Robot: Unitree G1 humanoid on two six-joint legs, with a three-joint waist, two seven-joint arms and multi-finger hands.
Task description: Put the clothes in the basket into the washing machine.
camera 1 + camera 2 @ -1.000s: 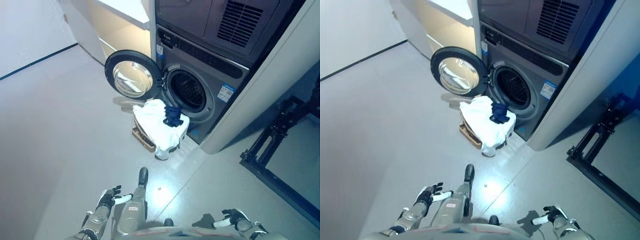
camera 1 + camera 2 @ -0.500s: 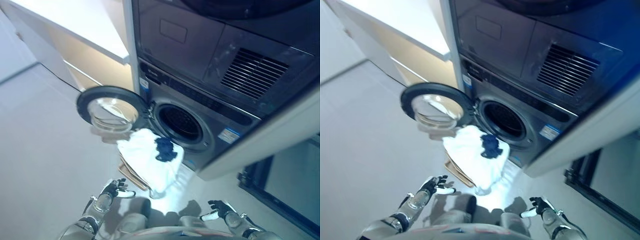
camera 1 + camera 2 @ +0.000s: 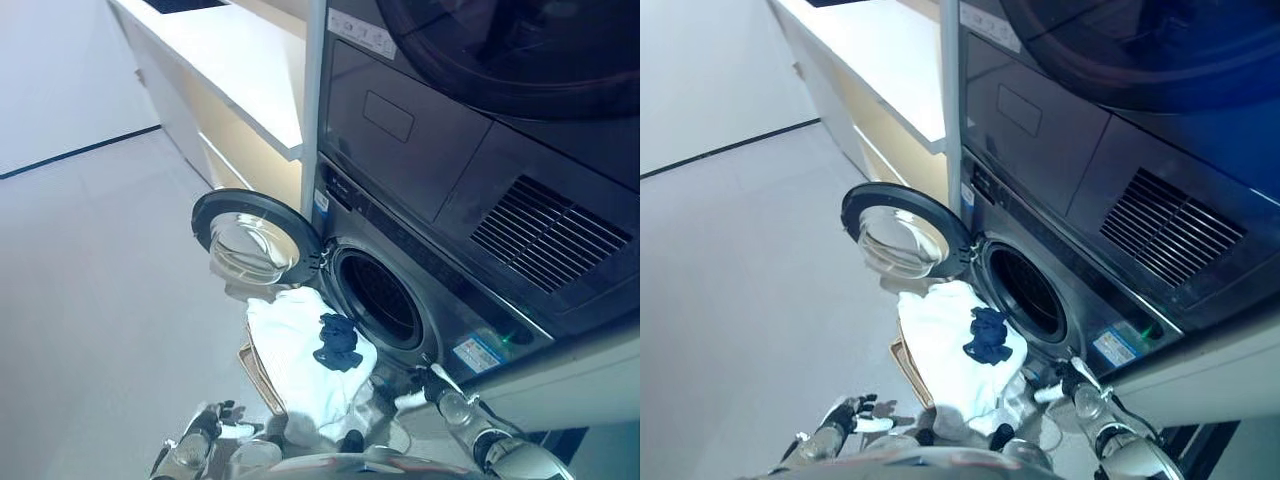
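So the washing machine (image 3: 400,300) is a dark grey front loader sitting on the right side of the scene, tucked under a second dark unit (image 3: 470,60) stacked on top of it. Its round door (image 3: 255,240) is swung wide open to the left, and you can see the glass bowl in the middle of it. The drum opening (image 3: 380,298) is dark and I can't tell what's inside.

Right in front of the machine, just below the open door, is the laundry basket (image 3: 908,365). Only a bit of its woven edge shows on the left, because a big white cloth (image 3: 300,355) is heaped over it and hangs down the near side. A small dark blue garment (image 3: 338,343) sits bunched on top of the white pile, on the side closest to the drum.

Left hand (image 3: 845,415) is low at the near edge, over the grey floor (image 3: 100,280), close to the basket, fingers spread and relaxed, holding nothing. Right hand (image 3: 425,385) is up near the lower front of the washer, just right of the clothes pile, fingers loosely extended and not gripping anything.

A white counter (image 3: 230,60) runs along the far left behind the door.
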